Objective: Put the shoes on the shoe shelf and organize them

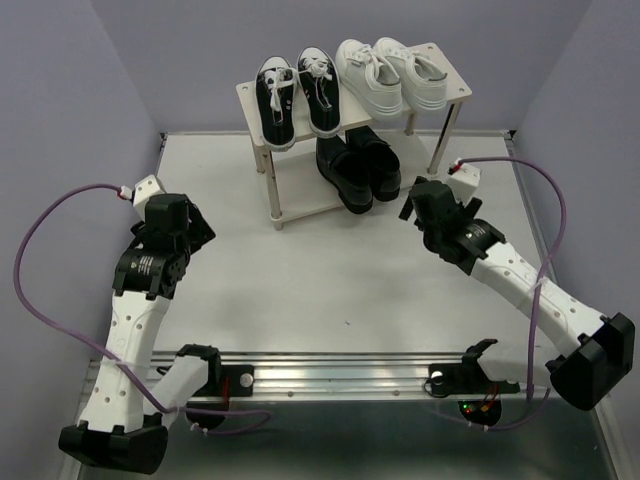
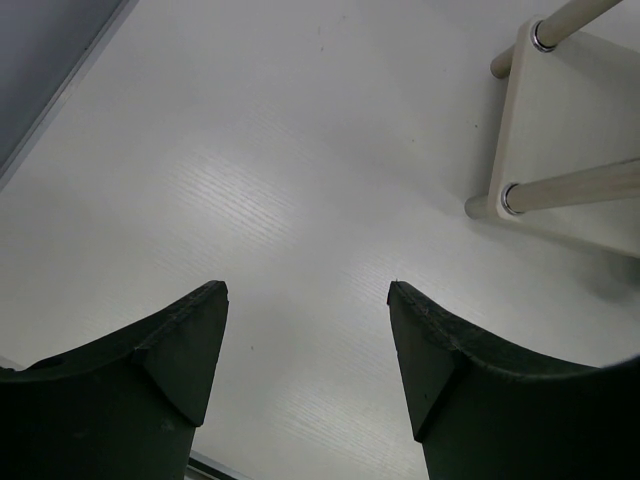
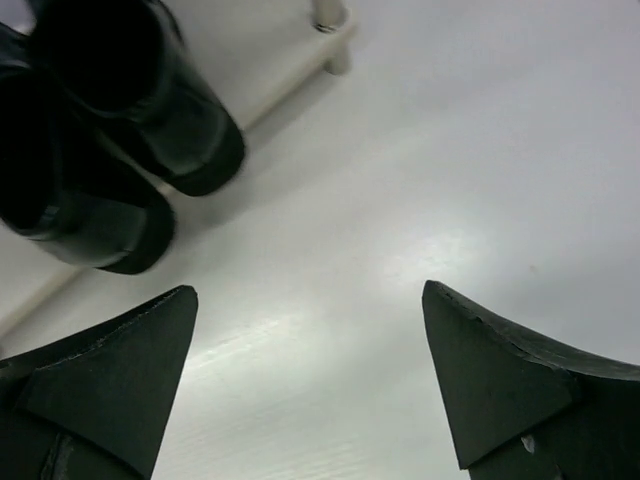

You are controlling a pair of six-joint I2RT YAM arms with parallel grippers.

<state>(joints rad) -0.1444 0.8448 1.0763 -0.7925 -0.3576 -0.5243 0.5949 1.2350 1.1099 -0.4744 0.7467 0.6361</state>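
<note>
The shoe shelf stands at the back of the table. On its top board sit two black canvas sneakers on the left and two white sneakers on the right. Two glossy black loafers sit on the lower board, heels outward; they also show in the right wrist view. My left gripper is open and empty over bare table left of the shelf, whose lower corner shows in the left wrist view. My right gripper is open and empty just right of the loafers.
A metal rail runs along the table's near edge between the arm bases. Purple cables loop out from both arms. Walls close in at the back and both sides.
</note>
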